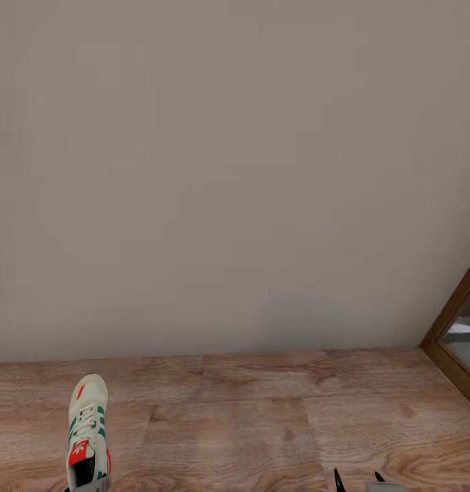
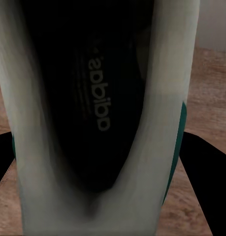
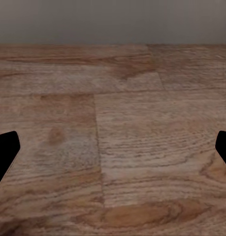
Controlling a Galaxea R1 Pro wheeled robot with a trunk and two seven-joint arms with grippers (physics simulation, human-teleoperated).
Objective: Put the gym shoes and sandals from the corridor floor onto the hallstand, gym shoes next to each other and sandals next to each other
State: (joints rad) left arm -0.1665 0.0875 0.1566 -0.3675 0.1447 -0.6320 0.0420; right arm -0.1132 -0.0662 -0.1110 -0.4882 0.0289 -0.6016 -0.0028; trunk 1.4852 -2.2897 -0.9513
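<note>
Gym shoe (image 1: 87, 434) clamped heel-first in left gripper (image 2: 113, 162), toe toward wall (image 1: 235, 171); right gripper (image 3: 113, 147) spread, empty.

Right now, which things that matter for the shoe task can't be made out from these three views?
- Left gripper: in the left wrist view the gym shoe sits between its fingers, hiding the pads, so a real grip can't be confirmed.
- Gym shoe heel: cut off by the head view's bottom edge.
- Right gripper: the head view's edge crops it to fingertips.
- Doorway: cropped at the head view's right edge.
</note>
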